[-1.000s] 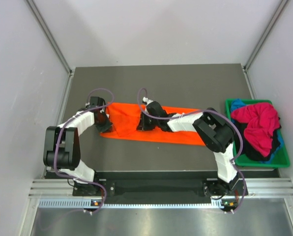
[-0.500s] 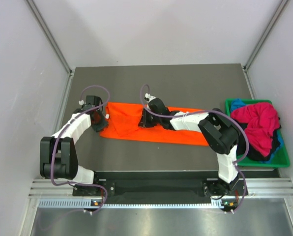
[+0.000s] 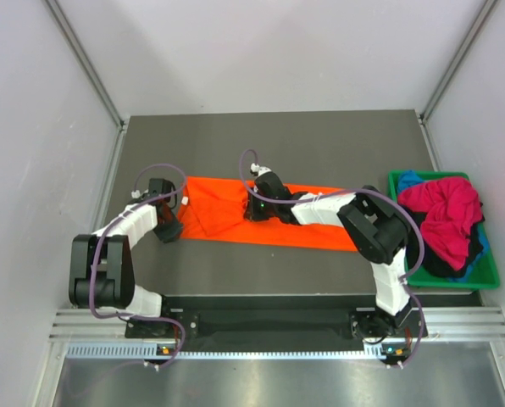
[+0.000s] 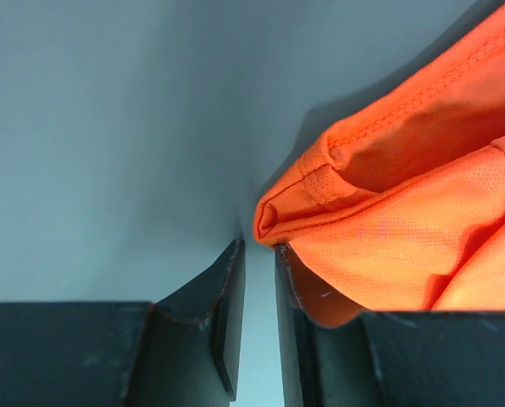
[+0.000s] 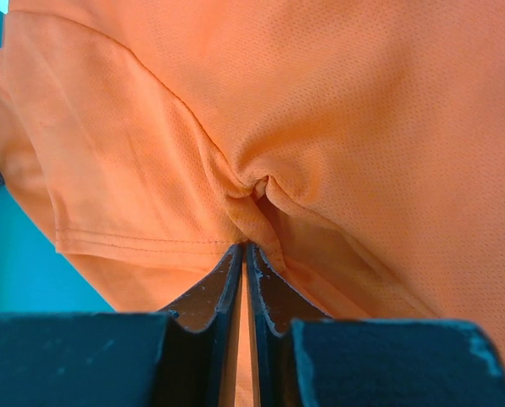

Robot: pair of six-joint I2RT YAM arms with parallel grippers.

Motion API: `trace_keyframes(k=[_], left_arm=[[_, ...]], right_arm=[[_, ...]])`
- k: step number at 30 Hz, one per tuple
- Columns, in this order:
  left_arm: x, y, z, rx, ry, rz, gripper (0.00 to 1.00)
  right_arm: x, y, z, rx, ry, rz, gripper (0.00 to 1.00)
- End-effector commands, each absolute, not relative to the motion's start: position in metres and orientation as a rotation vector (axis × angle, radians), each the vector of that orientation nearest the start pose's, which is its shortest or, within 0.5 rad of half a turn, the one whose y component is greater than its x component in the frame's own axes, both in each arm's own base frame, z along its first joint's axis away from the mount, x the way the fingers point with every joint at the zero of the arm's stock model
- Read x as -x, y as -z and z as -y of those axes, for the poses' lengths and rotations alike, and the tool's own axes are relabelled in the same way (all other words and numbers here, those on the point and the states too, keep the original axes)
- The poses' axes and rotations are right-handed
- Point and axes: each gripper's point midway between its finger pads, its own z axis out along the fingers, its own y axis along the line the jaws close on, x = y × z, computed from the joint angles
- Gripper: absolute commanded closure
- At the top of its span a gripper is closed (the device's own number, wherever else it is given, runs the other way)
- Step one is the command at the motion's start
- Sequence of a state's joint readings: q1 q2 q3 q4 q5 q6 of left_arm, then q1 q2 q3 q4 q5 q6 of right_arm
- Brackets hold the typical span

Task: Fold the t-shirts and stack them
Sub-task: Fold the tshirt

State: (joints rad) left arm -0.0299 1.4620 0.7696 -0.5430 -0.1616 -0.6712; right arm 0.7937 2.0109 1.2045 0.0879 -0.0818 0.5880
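Note:
The orange t-shirt (image 3: 219, 216) lies flat across the middle of the table, its left part folded over. My right gripper (image 3: 252, 210) rests on it near the middle. In the right wrist view its jaws (image 5: 247, 248) are shut on a puckered fold of the orange cloth (image 5: 363, 102). My left gripper (image 3: 169, 231) sits on the table just off the shirt's left edge. In the left wrist view it (image 4: 259, 246) stands slightly open with only bare table in the gap, and the shirt's folded corner (image 4: 422, 220) lies against its right finger. The magenta-red t-shirt (image 3: 443, 208) and the blue one (image 3: 409, 178) are bunched in the bin.
A green plastic bin (image 3: 456, 281) stands at the table's right edge with the bunched shirts and some dark cloth in it. Grey walls close in the table at the left, back and right.
My left gripper has let go of the shirt's left edge and drawn back toward the near left, off the cloth. The right gripper has shifted slightly right, still pinching the shirt.

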Motion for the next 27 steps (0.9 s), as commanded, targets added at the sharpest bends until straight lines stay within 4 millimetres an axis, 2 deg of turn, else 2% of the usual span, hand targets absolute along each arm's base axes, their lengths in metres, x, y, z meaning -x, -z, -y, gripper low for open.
trace_keyframes(k=[1,4,7,10,11,13,14,15,16,18,19,21,23,27], left_arm=[[-0.279,-0.025,-0.004,0.933,-0.084,-2.562,0.74],[-0.282,-0.034,-0.002,0.925,-0.046,-2.522,0.7],[-0.285,-0.035,0.001,0.916,-0.004,-2.495,0.67],[-0.287,-0.027,0.005,0.922,0.021,-2.505,0.69],[-0.288,-0.025,0.005,0.925,0.017,-2.508,0.72],[-0.294,-0.023,-0.001,0.932,-0.025,-2.506,0.88],[-0.296,-0.024,-0.004,0.935,-0.045,-2.503,0.93],[-0.3,-0.024,-0.007,0.939,-0.062,-2.5,0.97],[-0.306,-0.024,-0.01,0.949,-0.086,-2.502,1.0],[-0.315,-0.024,-0.021,0.983,-0.11,-2.483,1.0],[-0.326,-0.024,-0.026,1.002,-0.108,-2.475,1.0],[-0.342,-0.025,-0.03,1.023,-0.085,-2.452,1.0],[-0.371,-0.028,-0.037,1.049,-0.034,-2.4,1.0],[-0.43,-0.032,-0.029,1.022,0.138,-2.33,1.0]], right_arm=[[-0.342,-0.021,-0.383,0.301,-0.719,-2.39,0.92],[-0.338,-0.038,-0.389,0.312,-0.792,-2.356,0.9],[-0.337,-0.063,-0.396,0.318,-0.852,-2.312,0.87],[-0.332,-0.1,-0.402,0.347,-0.94,-2.242,0.83],[-0.331,-0.11,-0.402,0.354,-0.958,-2.224,0.82],[-0.324,-0.125,-0.401,0.368,-0.992,-2.198,0.8],[-0.324,-0.143,-0.399,0.365,-1.008,-2.163,0.79],[-0.322,-0.15,-0.396,0.367,-1.008,-2.154,0.78],[-0.321,-0.164,-0.393,0.361,-1.015,-2.126,0.78],[-0.321,-0.173,-0.386,0.352,-0.992,-2.126,0.78],[-0.324,-0.184,-0.379,0.34,-0.976,-2.104,0.78],[-0.325,-0.188,-0.371,0.322,-0.957,-2.103,0.78],[-0.329,-0.2,-0.359,0.294,-0.931,-2.08,0.78],[-0.338,-0.212,-0.339,0.252,-0.864,-2.049,0.78]])
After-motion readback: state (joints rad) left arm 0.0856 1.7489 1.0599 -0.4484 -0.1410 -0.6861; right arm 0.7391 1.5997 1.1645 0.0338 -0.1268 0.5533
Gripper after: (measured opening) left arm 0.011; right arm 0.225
